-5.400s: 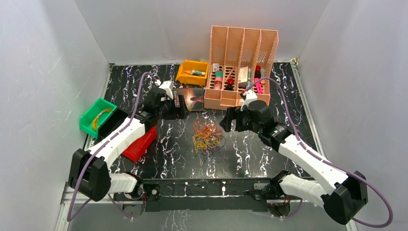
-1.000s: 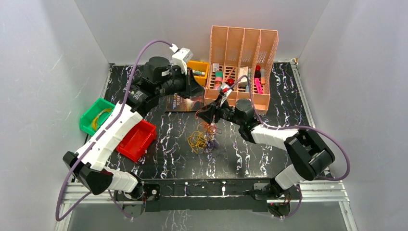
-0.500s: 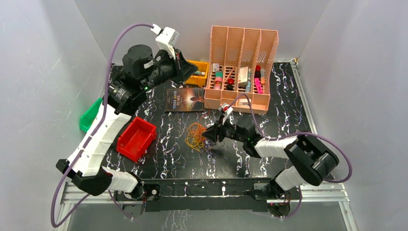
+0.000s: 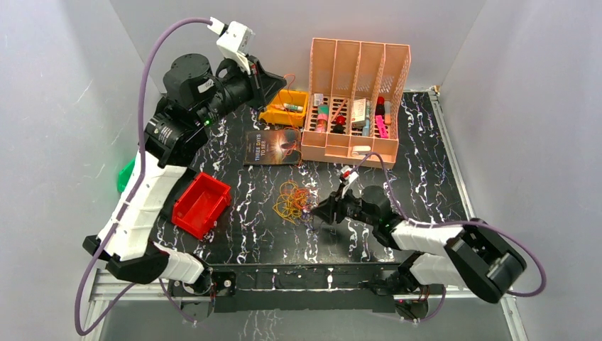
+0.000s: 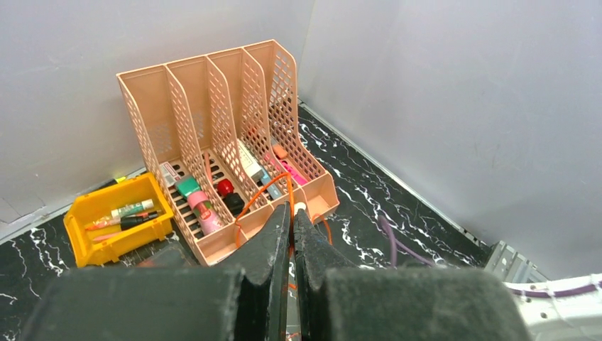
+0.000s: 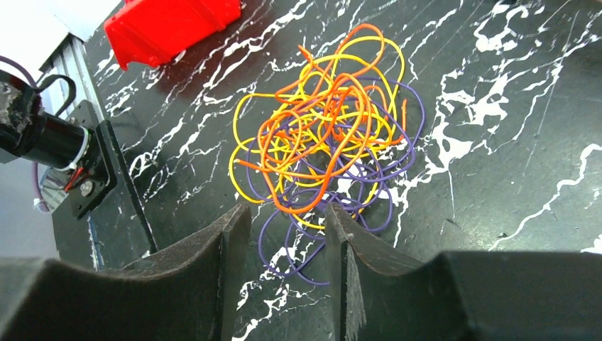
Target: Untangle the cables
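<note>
The cables [image 4: 291, 201] lie as a tangle of yellow, orange and purple loops mid-table, seen closer in the right wrist view [image 6: 326, 128]. My right gripper [image 4: 317, 211] sits low at the tangle's right side. Its jaws [image 6: 287, 213] are open and straddle a few purple loops at the pile's near edge without pinching them. My left gripper [image 4: 277, 79] is raised high at the back, over the yellow bin. It is shut [image 5: 291, 211] on one orange cable [image 5: 263, 195] that arches past its tips.
A pink mesh organiser [image 4: 358, 92] with small items stands at the back, with a yellow bin [image 4: 287, 108] to its left. A book [image 4: 270, 147] lies behind the tangle. A red bin [image 4: 201, 204] and a green bin [image 4: 128, 174] sit on the left.
My left arm has lifted up and back to the left, and its jaws have closed. My right gripper has dropped low and slid toward the near edge, ending at the tangle's right side.
</note>
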Robot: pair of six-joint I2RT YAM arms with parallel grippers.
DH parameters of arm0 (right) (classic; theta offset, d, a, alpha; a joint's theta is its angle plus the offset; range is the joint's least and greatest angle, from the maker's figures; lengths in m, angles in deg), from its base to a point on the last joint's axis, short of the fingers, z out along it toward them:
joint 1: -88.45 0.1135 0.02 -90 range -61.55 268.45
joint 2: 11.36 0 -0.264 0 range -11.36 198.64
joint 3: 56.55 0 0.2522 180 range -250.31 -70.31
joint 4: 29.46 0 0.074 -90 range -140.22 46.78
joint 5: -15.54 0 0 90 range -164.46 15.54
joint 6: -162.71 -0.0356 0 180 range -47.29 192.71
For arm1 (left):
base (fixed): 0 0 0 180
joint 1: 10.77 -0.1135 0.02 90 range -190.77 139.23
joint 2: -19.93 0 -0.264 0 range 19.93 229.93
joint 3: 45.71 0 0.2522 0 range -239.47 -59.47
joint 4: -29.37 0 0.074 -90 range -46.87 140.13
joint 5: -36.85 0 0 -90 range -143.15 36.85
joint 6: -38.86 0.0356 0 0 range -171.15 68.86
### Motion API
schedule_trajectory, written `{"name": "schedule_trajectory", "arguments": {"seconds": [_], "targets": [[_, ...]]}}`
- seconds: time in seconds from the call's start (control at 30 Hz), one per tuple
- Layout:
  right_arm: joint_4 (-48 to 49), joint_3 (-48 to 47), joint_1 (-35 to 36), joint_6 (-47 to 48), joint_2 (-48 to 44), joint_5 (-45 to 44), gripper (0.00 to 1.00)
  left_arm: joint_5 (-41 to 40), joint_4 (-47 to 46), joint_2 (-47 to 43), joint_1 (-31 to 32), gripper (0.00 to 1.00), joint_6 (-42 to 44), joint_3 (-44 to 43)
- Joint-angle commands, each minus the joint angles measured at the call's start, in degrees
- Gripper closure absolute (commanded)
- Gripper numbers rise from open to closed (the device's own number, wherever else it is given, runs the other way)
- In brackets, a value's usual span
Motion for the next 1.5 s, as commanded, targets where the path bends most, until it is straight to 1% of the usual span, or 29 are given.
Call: {"name": "schedule_trajectory", "arguments": {"seconds": [0.0, 0.13, 0.2, 0.23, 0.3, 0.33, 0.4, 0.5, 0.6, 0.8, 1.0, 1.13, 1.3, 1.37, 1.4, 1.47], "targets": [[-4.02, 0.57, 0.41, 1.47, -8.06, -2.27, 0.47, -0.71, 1.07, 1.34, 0.11, 1.0, 1.73, -3.62], [-12.28, -1.1, 0.39, 3.95, -16.68, -4.52, 0.43, -1.11, 1.39, 2.05, 0.11, 1.0, 2.57, -5.46], [-16.42, -2.39, 0.39, 5.23, -20.63, -6.16, 0.36, -1.17, 1.45, 2.2, 0.11, 1.0, 3.02, -6.09], [-17.7, -3.28, 0.41, 5.53, -22.38, -6.68, 0.32, -1.2, 1.45, 2.21, 0.11, 1.0, 3.09, -6.12], [-18.89, -4.7, 0.34, 6.97, -25.07, -7.53, 0.22, -1.32, 1.4, 2.21, 0.11, 1.0, 3.22, -5.97], [-19.19, -6.92, 0.38, 7.61, -25.79, -7.63, 0.19, -1.3, 1.43, 2.17, 0.13, 1.0, 3.31, -5.73], [-20.18, -10.08, 0.36, 8.6, -26.65, -8.16, 0.15, -1.46, 1.44, 2.17, 0.11, 1.0, 3.27, -5.4], [-19.05, -14.31, 0.33, 9.15, -26.15, -8.69, 0.13, -1.26, 1.44, 2.12, 0.11, 1.0, 3.24, -5.24], [-17.32, -18.02, 0.38, 9.79, -24.68, -9.23, 0.13, -1.2, 1.45, 1.8, 0.11, 1.0, 3.23, -5.05], [-14.57, -24.16, 0.41, 14.18, -20.9, -9.5, 0.14, -1.6, 1.4, 1.17, 0.11, 1.0, 3.01, -4.71], [-8.25, -27.44, 0.35, 14.73, -15.56, -5.48, 0.14, -2.12, 1.23, 0.98, 0.12, 1.0, 3.05, -4.53], [-6.94, -29.9, 0.35, 16.1, -11.87, -7.81, 0.14, -2.0, 1.05, 1.28, 0.11, 1.0, 3.05, -4.58], [-6.9, -32.7, 0.37, 21.76, -5.82, -10.9, 0.15, -1.96, 0.83, 1.72, 0.11, 1.0, 2.97, -4.41], [-6.38, -33.39, 0.41, 22.57, -3.76, -11.61, 0.18, -1.91, 0.8, 1.86, 0.11, 1.0, 2.97, -4.29], [-6.46, -33.78, 0.38, 22.72, -2.96, -12.28, 0.21, -1.91, 0.75, 1.86, 0.11, 1.0, 2.89, -4.25], [-7.08, -34.53, 0.38, 22.38, -1.94, -13.32, 0.31, -1.82, 0.75, 1.79, 0.11, 1.0, 2.88, -4.08]]}}
